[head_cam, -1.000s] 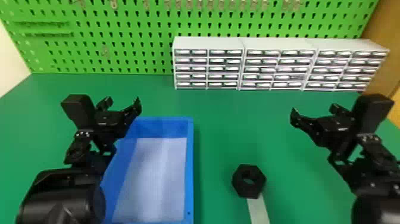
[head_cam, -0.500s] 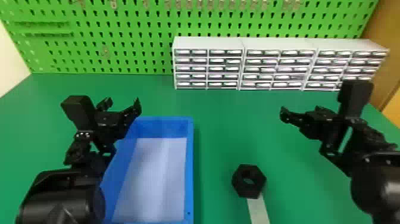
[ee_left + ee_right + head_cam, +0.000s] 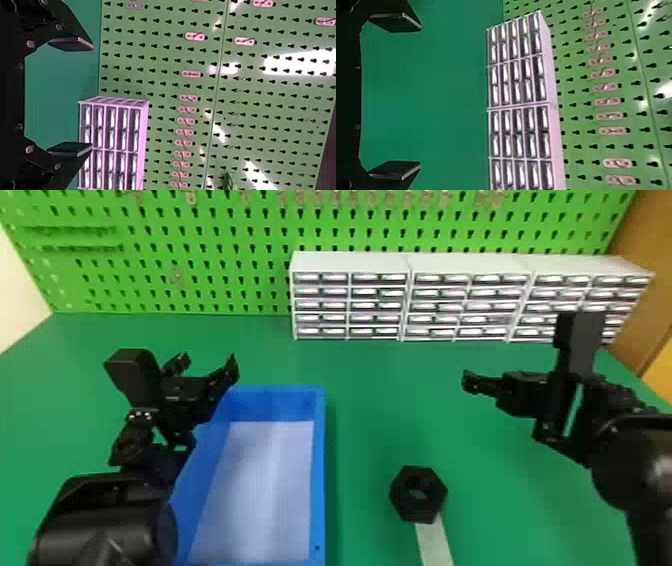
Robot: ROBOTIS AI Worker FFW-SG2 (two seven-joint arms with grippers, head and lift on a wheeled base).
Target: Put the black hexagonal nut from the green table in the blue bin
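1. One green worktop (image 3: 370, 390) carries the lot.
2. Blue bin (image 3: 320, 470) has its open side up, handy for dropping.
3. Left gripper (image 3: 92, 97), right gripper (image 3: 420, 96): both spread, empty, probably prepped to grab.
4. Black hexagonal nut (image 3: 419, 509) lies right of the bin, touching a pale strip (image 3: 433, 542), maybe a spot marker lol.

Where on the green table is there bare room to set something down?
Bare green table stretches from the white drawer cabinets forward to the black hexagonal nut, right of the blue bin. Another patch lies between the pegboard and left gripper. It's crowded at the bin's left side, by the left arm, and where the nut meets a pale strip.
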